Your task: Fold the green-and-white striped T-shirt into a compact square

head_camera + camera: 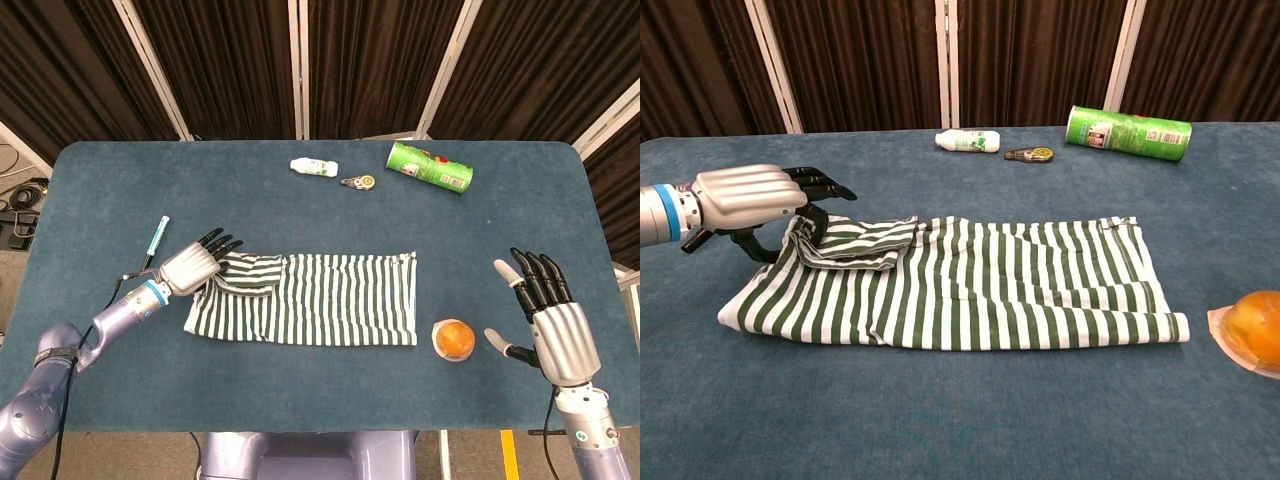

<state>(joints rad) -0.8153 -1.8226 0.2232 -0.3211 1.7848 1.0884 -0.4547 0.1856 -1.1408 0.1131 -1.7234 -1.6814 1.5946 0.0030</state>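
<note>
Striped shirt lies mid-counter, a long band. My left hand pinches its sleeve end; right hand idles, fingers apart. I should carry that end flat across, edges aligned.

The T-shirt is soft, matt striped cloth, lying creased on the worktop, whose blue covering looks napped and felt-like. Behind the shirt, a glossy green canister and smooth white plastic bottle. The left hand has a brushed-metal back.
</note>
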